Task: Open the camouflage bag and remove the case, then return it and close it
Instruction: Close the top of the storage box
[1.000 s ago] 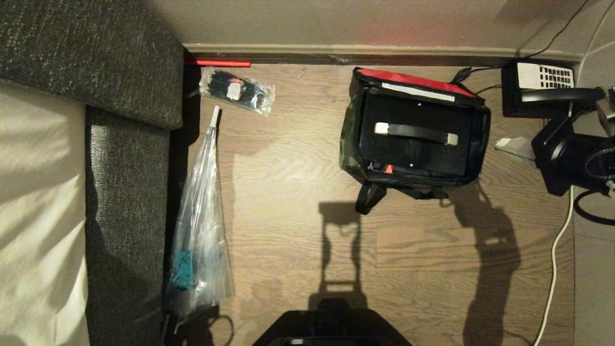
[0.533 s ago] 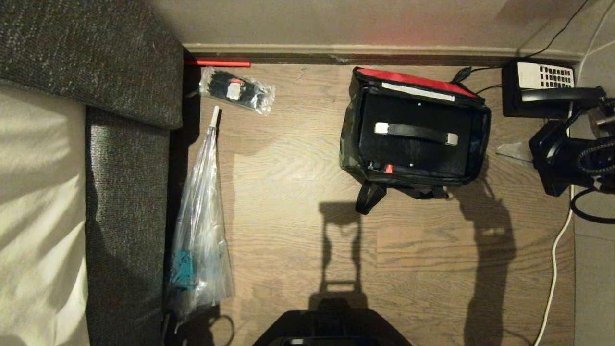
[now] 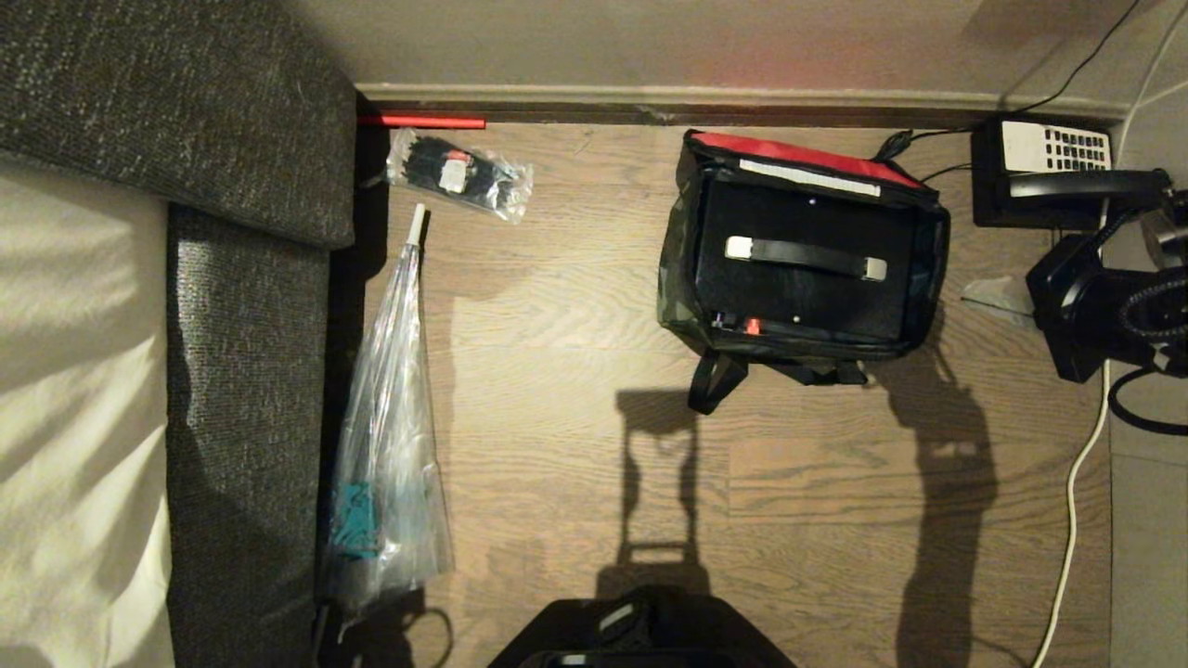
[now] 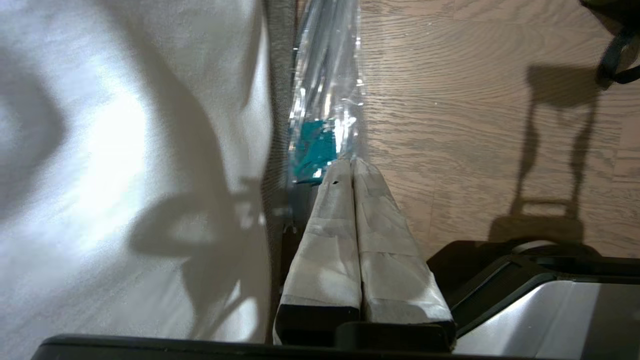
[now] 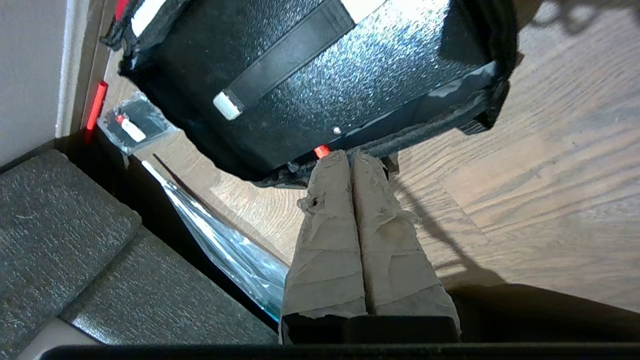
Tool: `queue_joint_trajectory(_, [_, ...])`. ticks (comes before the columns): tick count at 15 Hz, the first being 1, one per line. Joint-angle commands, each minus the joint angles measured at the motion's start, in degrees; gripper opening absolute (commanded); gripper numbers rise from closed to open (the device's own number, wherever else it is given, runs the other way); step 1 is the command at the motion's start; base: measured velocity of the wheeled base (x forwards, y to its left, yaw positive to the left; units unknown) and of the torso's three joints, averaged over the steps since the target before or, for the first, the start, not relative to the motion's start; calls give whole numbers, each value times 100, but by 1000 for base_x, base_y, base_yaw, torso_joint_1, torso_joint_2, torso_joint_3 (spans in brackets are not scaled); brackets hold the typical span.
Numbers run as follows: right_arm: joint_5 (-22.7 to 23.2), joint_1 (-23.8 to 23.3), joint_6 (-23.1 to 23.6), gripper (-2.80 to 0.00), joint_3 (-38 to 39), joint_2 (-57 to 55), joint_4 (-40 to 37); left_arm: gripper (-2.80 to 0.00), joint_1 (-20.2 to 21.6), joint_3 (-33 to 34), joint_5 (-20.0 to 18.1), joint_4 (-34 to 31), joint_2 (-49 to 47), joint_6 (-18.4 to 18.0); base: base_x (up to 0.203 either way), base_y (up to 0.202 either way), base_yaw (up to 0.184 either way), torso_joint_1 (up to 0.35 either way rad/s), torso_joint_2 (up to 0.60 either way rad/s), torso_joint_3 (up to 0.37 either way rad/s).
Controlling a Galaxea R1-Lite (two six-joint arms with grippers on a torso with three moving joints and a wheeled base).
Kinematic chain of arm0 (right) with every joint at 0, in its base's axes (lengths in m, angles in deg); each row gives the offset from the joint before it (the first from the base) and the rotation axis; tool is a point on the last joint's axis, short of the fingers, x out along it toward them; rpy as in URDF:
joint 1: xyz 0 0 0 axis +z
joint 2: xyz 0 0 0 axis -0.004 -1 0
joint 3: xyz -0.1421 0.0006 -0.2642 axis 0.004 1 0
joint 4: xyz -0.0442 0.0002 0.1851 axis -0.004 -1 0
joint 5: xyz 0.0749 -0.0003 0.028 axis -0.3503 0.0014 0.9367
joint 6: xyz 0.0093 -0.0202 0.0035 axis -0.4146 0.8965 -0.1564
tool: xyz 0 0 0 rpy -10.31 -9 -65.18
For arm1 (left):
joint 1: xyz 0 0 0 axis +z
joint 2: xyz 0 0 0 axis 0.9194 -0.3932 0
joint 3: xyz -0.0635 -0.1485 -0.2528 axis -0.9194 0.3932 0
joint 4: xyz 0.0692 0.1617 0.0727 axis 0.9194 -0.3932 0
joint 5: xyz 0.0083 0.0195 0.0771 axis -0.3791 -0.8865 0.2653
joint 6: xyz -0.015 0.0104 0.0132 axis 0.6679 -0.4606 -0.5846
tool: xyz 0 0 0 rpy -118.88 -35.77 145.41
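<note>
The camouflage bag (image 3: 672, 278) stands open on the wooden floor near the wall, its red-lined lid (image 3: 798, 153) folded back. Inside sits the case (image 3: 798, 297), black, with a dark bar (image 3: 806, 258) on top that has pale ends. My right arm (image 3: 1081, 306) reaches in from the right, beside the bag. In the right wrist view the right gripper (image 5: 352, 154) is shut and empty, its taped tips just short of the bag's near rim (image 5: 450, 120) and the case (image 5: 360, 75). The left gripper (image 4: 351, 162) hangs shut and empty beside the sofa.
A grey sofa (image 3: 251, 371) fills the left. Next to it lie a clear folded umbrella (image 3: 390, 445) and a plastic packet of black ties (image 3: 459, 176). A black desk telephone (image 3: 1049, 172) and a white cable (image 3: 1072, 501) are right of the bag. My base (image 3: 640, 631) is at the bottom.
My right arm has shifted only slightly at the right edge of the head view. The bag and the case have not moved.
</note>
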Motion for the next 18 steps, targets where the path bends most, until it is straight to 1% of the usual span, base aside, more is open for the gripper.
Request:
queue_joint_trajectory(1, [10, 2, -26, -280, -8, -6, 12, -280, -2, 0, 13, -17, 0, -19, 0, 0, 0, 0, 0, 0])
queue_joint_trajectory(3, [10, 2, -18, -280, 1, 3, 3, -280, -2, 0, 4, -17, 0, -20, 3, -81, 11, 2, 4, 2])
queue_joint_trajectory(7, [10, 4, -7, -280, 9, 3, -6, -280, -2, 9, 4, -9, 0, -10, 0, -137, -1, 4, 3, 2])
queue_joint_trajectory(18, [10, 3, -4, -280, 36, 12, -14, -280, -2, 9, 4, 0, 0, -2, 0, 0, 0, 0, 0, 0])
